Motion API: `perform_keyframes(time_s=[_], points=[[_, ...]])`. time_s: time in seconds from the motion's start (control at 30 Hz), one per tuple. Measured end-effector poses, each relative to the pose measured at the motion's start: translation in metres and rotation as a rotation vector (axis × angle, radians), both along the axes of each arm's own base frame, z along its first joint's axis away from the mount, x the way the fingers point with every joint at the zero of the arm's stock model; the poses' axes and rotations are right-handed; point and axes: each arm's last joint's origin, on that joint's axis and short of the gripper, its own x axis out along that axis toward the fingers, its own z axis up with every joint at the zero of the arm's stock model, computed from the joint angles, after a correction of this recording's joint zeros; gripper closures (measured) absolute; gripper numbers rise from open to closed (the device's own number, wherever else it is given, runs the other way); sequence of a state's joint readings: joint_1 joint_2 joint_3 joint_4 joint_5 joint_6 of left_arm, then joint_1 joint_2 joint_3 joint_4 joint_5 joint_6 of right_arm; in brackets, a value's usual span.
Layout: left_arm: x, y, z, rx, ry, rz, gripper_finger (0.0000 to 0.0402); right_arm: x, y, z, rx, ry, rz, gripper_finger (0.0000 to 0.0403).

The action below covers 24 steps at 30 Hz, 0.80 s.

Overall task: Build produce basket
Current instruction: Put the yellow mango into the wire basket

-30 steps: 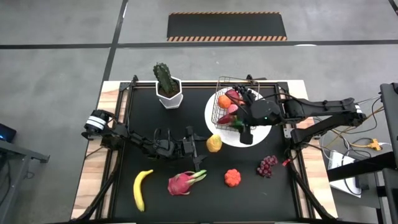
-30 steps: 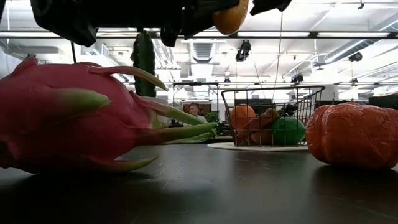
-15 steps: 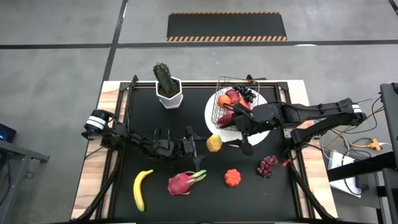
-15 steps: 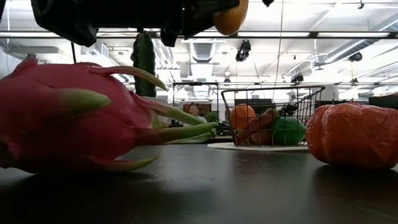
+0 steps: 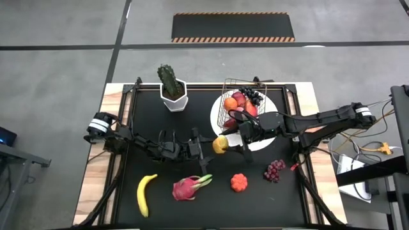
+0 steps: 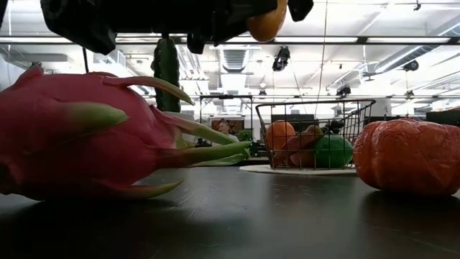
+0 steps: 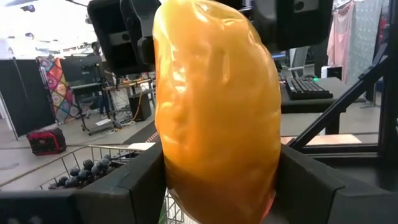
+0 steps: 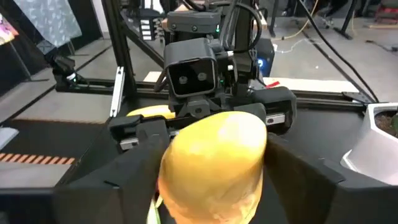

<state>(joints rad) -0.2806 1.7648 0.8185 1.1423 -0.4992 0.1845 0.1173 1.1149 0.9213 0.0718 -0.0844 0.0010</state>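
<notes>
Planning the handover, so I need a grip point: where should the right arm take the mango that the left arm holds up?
Probably the free half of the mango, the end facing the right gripper. The left gripper clamps its other half across the narrow sides, leaving the rounded end bare. Come in level from the basket side, jaws spanning that same narrow width.

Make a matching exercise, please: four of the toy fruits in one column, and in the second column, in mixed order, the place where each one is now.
Things:
1. mango
2. banana
3. lime
4. bell pepper

Places:
A. inside the basket
B. lying on the black mat, next to the dragon fruit
C. held above the table in the left gripper
D. lying on the black mat, between the dragon fruit and the grapes

Pairs: 1-C, 2-B, 3-A, 4-D
</notes>
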Motion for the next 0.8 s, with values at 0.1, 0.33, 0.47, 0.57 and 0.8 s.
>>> perform_keyframes(time_s=[0.1, 0.33, 0.47, 0.57, 0.8], points=[[0.0002, -0.0001, 0.0004, 0.012, 0.001, 0.002, 0.0171, 0.0000, 0.0000, -0.0015, 0.001, -0.005, -0.001, 0.0198], [-0.0003, 0.0003, -0.0008, 0.011, 0.007, 0.005, 0.0171, -0.0003, 0.0000, -0.0037, 0.006, 0.003, 0.000, 0.0240], [-0.0002, 0.0007, -0.0010, 0.008, 0.007, 0.008, 0.0156, -0.0004, 0.0000, -0.0042, 0.005, 0.007, 0.000, 0.0240], [-0.0002, 0.0008, -0.0009, 0.007, 0.007, 0.011, 0.0130, -0.0006, 0.0000, -0.0047, 0.005, 0.010, -0.001, 0.0240], [-0.0023, 0.0023, -0.0044, 0.005, 0.018, 0.040, 0.0066, -0.0031, -0.0052, -0.0086, -0.043, 0.106, -0.105, 0.0240]])
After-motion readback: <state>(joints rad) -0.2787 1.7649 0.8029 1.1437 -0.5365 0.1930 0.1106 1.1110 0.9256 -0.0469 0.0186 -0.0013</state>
